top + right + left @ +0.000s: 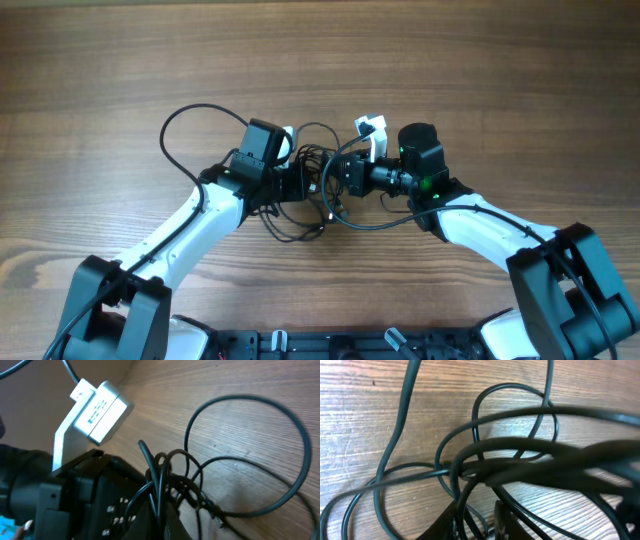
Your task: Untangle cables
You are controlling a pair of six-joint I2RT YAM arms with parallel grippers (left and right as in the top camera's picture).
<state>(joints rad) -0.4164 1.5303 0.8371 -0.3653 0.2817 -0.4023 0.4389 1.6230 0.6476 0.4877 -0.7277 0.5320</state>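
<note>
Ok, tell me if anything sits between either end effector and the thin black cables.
Nothing visible does: the left end effector and right end effector both sit right at the tangle of thin black cables.

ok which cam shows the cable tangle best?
Left wrist: the cables fill the frame and individual crossings can be read, though the nearest strands blur. Overhead catches the whole tangle, but it is tiny. Right wrist shows one big loop and a knot, partly blocked by black hardware.
</note>
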